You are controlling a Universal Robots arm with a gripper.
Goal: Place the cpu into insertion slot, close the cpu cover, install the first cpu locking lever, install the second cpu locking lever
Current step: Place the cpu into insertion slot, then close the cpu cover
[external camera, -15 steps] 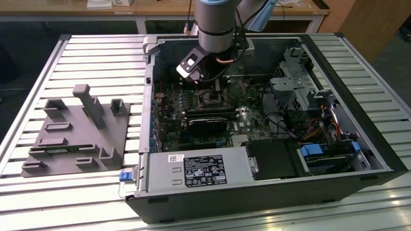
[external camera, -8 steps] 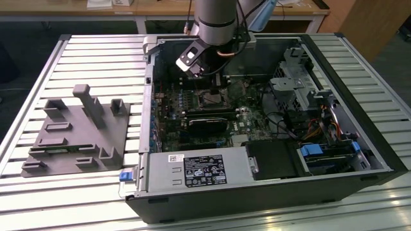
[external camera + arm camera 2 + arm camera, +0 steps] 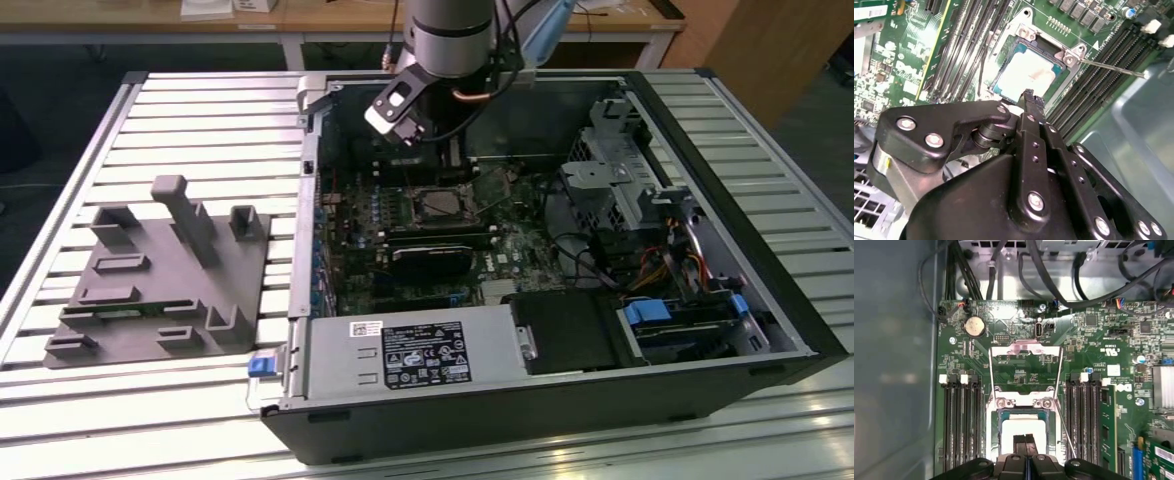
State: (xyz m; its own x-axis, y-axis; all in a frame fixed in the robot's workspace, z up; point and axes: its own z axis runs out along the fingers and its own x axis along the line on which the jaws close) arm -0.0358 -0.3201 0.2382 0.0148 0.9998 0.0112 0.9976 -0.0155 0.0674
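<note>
closest up, the gripper [image 3: 1025,437] has its two black fingers pressed together with nothing between them, tips at the near edge of the cpu [image 3: 1009,429]. the cpu lies flat in the insertion slot [image 3: 999,430]. beyond it the cpu cover [image 3: 1026,346] lies folded back open, and a thin locking lever [image 3: 1065,427] stands unlatched beside the slot.

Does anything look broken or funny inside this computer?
Nothing looks broken. The cpu lies flat in the insertion slot. But the cpu cover is flipped open, away from it, and a thin locking lever sticks out to the side, so the socket looks unfinished.
</note>
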